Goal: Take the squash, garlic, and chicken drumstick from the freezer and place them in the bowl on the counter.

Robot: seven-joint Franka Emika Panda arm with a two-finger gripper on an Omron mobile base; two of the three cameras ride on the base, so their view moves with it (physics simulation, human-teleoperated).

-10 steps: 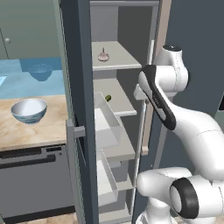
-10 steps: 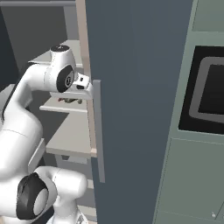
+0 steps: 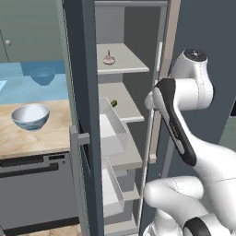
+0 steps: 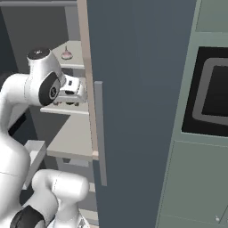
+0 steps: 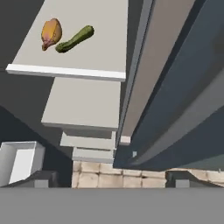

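So the freezer (image 3: 87,92) door's open, jaws spread wide with nothing in them. Squash (image 5: 75,39) and chicken drumstick (image 5: 51,33) lie side by side on a shelf, garlic (image 3: 109,59) one shelf up, bowl (image 3: 30,116) on the worktop (image 3: 41,138).

Flat, even rendered light — no glare, no blur.
The tall dark slate-grey freezer (image 3: 83,92) interior stays dim beneath its pale grey shelves (image 5: 74,39); the light beige marbled counter (image 3: 32,138) reads bright — edges crisp throughout.

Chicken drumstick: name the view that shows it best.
Hand view: the chicken drumstick lies in full sight on a freezer shelf, beside the squash. In the right base view the arm largely hides that shelf.
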